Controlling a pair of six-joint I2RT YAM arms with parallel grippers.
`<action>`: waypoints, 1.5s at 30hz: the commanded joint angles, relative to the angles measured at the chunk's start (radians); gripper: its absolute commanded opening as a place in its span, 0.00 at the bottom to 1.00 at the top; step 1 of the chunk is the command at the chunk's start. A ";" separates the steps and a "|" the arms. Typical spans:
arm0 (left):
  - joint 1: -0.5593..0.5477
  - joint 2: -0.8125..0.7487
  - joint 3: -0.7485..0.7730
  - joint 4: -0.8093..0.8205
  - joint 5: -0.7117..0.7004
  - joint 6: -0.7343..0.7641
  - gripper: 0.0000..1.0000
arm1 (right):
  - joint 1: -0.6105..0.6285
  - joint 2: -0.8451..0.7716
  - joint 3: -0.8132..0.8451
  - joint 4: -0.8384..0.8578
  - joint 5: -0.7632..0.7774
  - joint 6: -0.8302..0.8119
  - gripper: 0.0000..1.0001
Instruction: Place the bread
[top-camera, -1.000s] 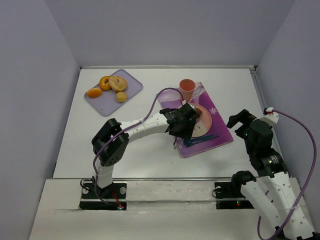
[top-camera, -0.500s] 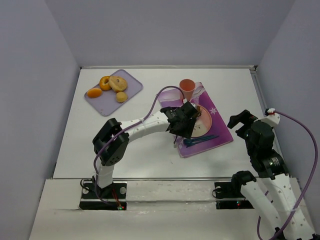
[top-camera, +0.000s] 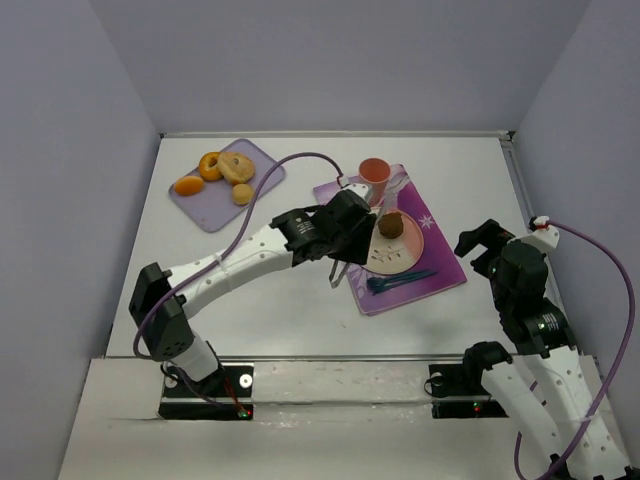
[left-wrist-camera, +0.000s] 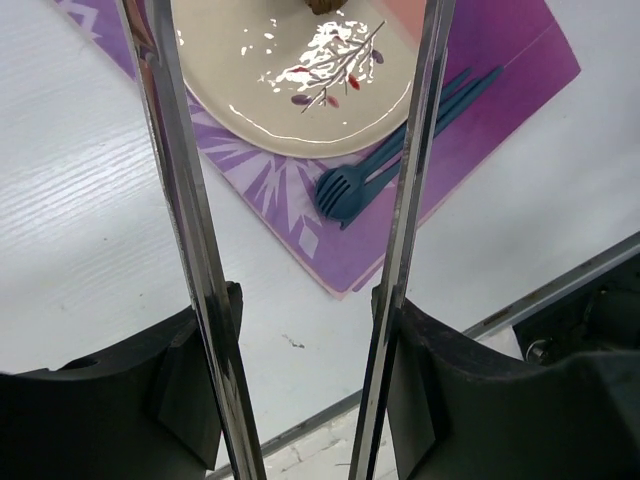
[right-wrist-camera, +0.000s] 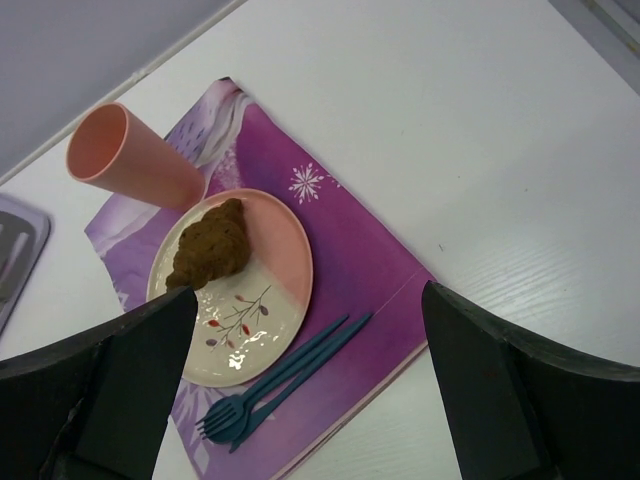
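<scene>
Okay, bread (top-camera: 390, 226) sits on plate (top-camera: 402, 256), long axis maybe near-left to far-right, just right of parted, empty left gripper (top-camera: 370, 232).

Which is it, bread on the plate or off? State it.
On: the bread rests on the plate, its pink half, near the cup.

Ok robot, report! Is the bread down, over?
Left fingers apart, empty. Right fingers wide open. Bread sitting on the plate. Nothing in the way.
</scene>
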 joint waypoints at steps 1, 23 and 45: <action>0.026 -0.112 -0.051 -0.011 -0.069 -0.009 0.64 | 0.002 0.010 0.005 0.011 0.019 0.001 1.00; 0.365 -0.163 -0.430 0.150 -0.093 -0.095 0.71 | 0.002 0.053 0.005 0.011 0.010 0.003 1.00; 0.365 -0.595 -0.315 0.018 -0.375 -0.213 0.99 | 0.002 0.052 0.040 0.008 0.062 0.024 1.00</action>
